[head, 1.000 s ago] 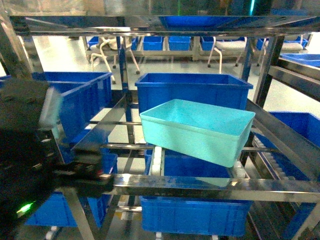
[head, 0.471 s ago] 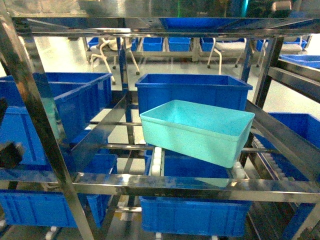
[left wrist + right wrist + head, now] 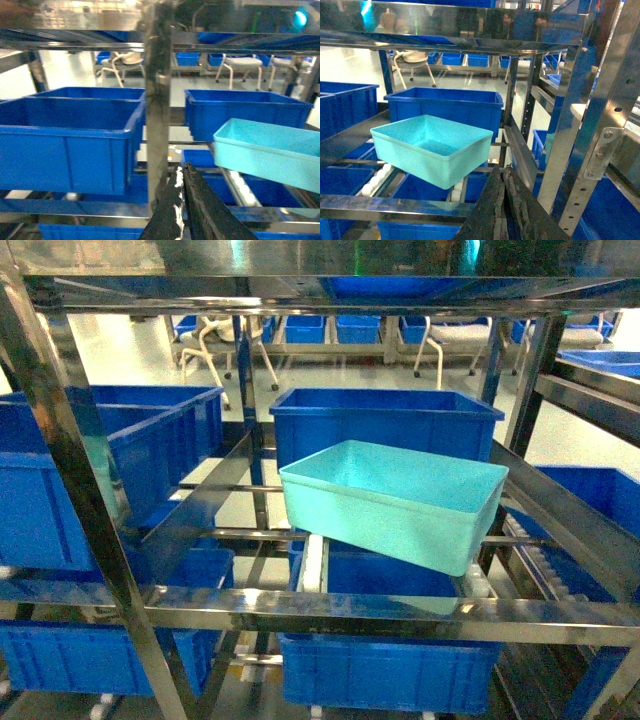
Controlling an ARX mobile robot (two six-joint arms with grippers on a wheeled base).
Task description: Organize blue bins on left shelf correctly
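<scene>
My left gripper [image 3: 183, 172] sits at bottom centre of its wrist view, jaws pressed together, nothing between them, tip just in front of a steel upright. My right gripper [image 3: 502, 175] is at bottom centre of its own view, jaws also pressed together and empty. Neither shows in the head view.

One turquoise bin [image 3: 395, 502], middle of the head frame: tilted, its left end sitting higher than the right, resting on the white roller track [image 3: 315, 562] of the middle shelf. It is empty inside. Same bin at right edge of the left wrist view [image 3: 267, 152] and left-centre of the right wrist view [image 3: 431, 148].

Dark blue crates in the head view, I count five clearly: one right behind the turquoise bin [image 3: 385, 420], one big one at left [image 3: 105, 475], one under the turquoise bin at bottom centre [image 3: 385, 670], one lower left [image 3: 100, 655], one at right edge [image 3: 600, 495]. More small blue crates far back along the top, too blurred to count.

Two white chairs in the background, one upper left [image 3: 225, 340], one upper right [image 3: 455, 335].
</scene>
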